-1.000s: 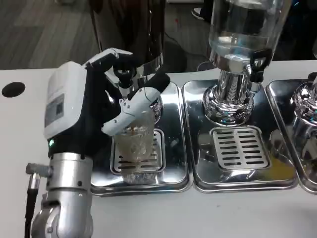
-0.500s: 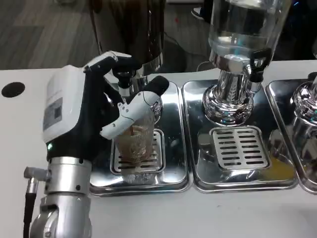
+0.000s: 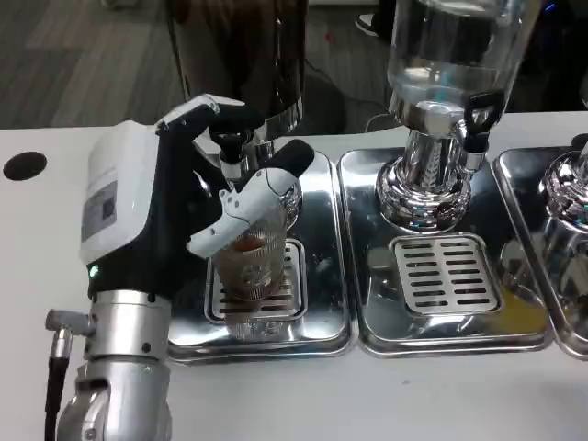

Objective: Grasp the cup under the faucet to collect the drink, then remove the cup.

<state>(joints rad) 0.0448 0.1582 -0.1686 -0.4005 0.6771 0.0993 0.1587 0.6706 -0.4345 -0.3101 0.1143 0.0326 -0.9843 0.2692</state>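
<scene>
A clear ribbed cup [image 3: 254,260] stands on the drip grate of the left steel tray [image 3: 326,303], under the black faucet [image 3: 230,145] of the dark dispenser [image 3: 241,55]. Brown drink fills it to about mid-height. My left hand [image 3: 175,216] is at the faucet above the cup, thumb hiding the cup's rim, upper fingers reaching up by the faucet. The hand hides the cup's left side.
A second dispenser with a clear tank [image 3: 450,55] stands on the middle tray [image 3: 441,340], its grate [image 3: 446,273] bare. A third chrome base [image 3: 570,197] sits at the right edge. A round black hole [image 3: 25,165] marks the table at far left.
The cup was clear a second ago; brown drink has since risen in it. My left hand has stayed at the faucet with barely any shift.
</scene>
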